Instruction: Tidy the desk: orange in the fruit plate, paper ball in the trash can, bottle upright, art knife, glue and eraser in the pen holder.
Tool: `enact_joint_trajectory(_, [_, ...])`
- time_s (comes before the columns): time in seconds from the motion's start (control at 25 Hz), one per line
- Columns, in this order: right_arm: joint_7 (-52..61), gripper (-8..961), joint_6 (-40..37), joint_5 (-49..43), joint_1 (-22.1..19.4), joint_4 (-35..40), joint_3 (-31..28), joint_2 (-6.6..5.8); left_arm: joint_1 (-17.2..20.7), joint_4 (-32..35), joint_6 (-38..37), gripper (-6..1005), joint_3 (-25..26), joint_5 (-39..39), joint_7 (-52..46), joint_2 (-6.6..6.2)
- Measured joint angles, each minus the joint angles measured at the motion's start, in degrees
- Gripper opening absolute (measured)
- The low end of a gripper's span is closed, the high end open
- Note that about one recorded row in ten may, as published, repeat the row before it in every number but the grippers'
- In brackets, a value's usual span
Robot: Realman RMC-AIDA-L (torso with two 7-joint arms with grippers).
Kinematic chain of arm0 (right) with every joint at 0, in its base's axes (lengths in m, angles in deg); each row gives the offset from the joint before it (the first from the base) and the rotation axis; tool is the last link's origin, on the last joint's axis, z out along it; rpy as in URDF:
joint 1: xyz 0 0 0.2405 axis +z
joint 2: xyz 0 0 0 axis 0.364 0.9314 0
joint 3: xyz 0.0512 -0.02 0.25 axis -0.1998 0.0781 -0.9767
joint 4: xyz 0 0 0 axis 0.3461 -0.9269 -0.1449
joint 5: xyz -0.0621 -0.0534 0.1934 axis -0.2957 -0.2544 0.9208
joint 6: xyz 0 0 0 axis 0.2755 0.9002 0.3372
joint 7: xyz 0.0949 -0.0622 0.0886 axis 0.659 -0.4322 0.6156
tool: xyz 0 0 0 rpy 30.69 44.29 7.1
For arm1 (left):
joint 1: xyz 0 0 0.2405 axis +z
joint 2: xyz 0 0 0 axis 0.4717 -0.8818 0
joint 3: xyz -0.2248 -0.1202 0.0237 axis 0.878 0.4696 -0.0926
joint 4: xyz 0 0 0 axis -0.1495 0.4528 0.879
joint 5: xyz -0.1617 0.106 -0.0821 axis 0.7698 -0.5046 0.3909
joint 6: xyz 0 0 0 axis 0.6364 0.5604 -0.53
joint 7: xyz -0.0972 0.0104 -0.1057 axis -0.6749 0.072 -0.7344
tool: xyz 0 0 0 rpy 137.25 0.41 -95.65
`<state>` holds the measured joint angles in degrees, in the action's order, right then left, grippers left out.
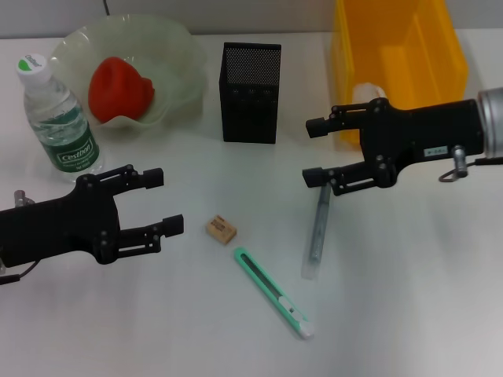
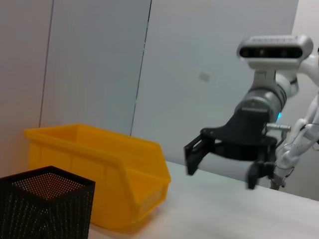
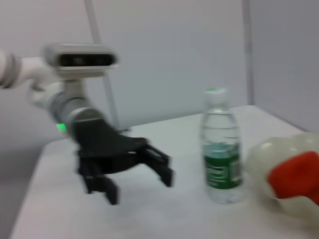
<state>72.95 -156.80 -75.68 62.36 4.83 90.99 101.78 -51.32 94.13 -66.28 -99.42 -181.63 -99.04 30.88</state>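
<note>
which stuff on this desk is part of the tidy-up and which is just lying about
Part of the job:
- eraser, green art knife, grey glue stick: loose on the desk
- black mesh pen holder
- water bottle, already upright
- fruit plate holding a red-orange fruit
- yellow bin

Just lying about:
- nothing I can see
</note>
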Motion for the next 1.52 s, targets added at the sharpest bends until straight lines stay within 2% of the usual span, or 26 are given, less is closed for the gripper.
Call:
enact_joint_trajectory(0.04, [0.00, 789, 0.00, 0.00, 0.00, 0.00, 0.00, 0.00, 0.00, 0.00, 0.00, 802, 0.00, 0.00, 0.00, 0.00])
enact_joint_trajectory(0.12, [-0.69, 789, -3.97, -0.44, 2.10, 1.86, 2.52, -1.06, 0.00, -0.16, -0.14, 802, 0.00, -0.07, 0.16, -0.13])
enact_joint_trajectory(0.24, [-0.90, 788, -4.83, -1.65, 4.06, 3.32, 4.77, -1.37, -0.16, -0.37, -0.04, 802, 0.00, -0.36, 1.65, -0.17])
enact_joint_trajectory(0.44, [-5.77, 786, -4.61, -6.42, 9.90, 5.52, 10.96, -1.10, -0.15, -0.39, 0.21, 802, 0.36, -0.53, 2.43, -0.01])
enact_joint_trajectory(0.48, [-7.53, 786, -4.66, -7.35, 11.14, 5.54, 12.33, -0.86, -0.15, -0.39, 0.21, 802, 0.36, -0.53, 2.43, -0.01])
enact_joint_trajectory(0.52, [-11.94, 785, -4.68, -9.76, 13.35, 5.90, 14.98, -0.09, 0.04, -0.41, 0.14, 802, 0.46, -0.38, 2.88, 0.05])
enact_joint_trajectory(0.56, [-11.94, 785, -4.68, -9.76, 13.35, 5.90, 14.98, -0.09, 0.04, -0.41, 0.14, 802, 0.46, -0.38, 2.88, 0.05])
enact_joint_trajectory(0.6, [-14.19, 785, -4.66, -11.12, 14.34, 6.41, 16.11, 0.58, 0.32, -0.41, 0.10, 802, 0.56, -0.26, 3.83, 0.24])
enact_joint_trajectory(0.64, [-18.23, 785, -4.81, -13.91, 15.70, 7.67, 17.78, 1.83, 0.42, -0.41, 0.18, 802, 0.54, -0.33, 4.25, 0.32])
enact_joint_trajectory(0.68, [-18.23, 785, -4.81, -13.91, 15.70, 7.67, 17.78, 1.83, 0.37, -0.41, 0.29, 801, 0.50, -0.38, 4.22, 0.35])
enact_joint_trajectory(0.72, [-21.51, 785, -5.25, -16.71, 16.61, 9.55, 19.54, 3.22, 0.25, -0.43, 0.41, 801, 0.44, -0.50, 3.98, 0.38])
enact_joint_trajectory(0.76, [-21.51, 785, -5.25, -16.71, 16.61, 9.55, 19.54, 3.22, 0.25, -0.43, 0.41, 801, 0.44, -0.50, 3.98, 0.38])
enact_joint_trajectory(0.84, [-23.52, 785, -5.58, -19.28, 17.23, 11.63, 22.14, 4.42, 0.25, -0.43, 0.41, 801, 0.44, -0.50, 3.98, 0.38])
enact_joint_trajectory(0.88, [-24.06, 785, -5.74, -19.92, 17.43, 12.56, 23.90, 4.80, 0.14, -0.43, 0.29, 801, 0.46, -0.51, 3.50, 0.28])
enact_joint_trajectory(0.92, [-24.78, 785, -5.85, -20.40, 17.71, 14.34, 28.10, 5.11, 0.15, -0.35, 0.25, 801, 0.60, -0.31, 3.57, 0.07])
enact_joint_trajectory(0.96, [-24.78, 785, -5.85, -20.40, 17.71, 14.34, 28.10, 5.11, 0.15, -0.35, 0.25, 801, 0.60, -0.31, 3.57, 0.07])
enact_joint_trajectory(1.12, [-27.17, 785, -5.26, -19.93, 19.37, 15.47, 35.19, 5.40, -0.25, -0.31, 0.29, 801, 0.49, -0.39, 3.19, -0.40])
enact_joint_trajectory(1.52, [-32.08, 784, -2.81, -18.74, 21.19, 14.81, 40.44, 5.69, -0.51, -0.40, 0.78, 800, 0.20, -0.58, 3.09, -0.39])
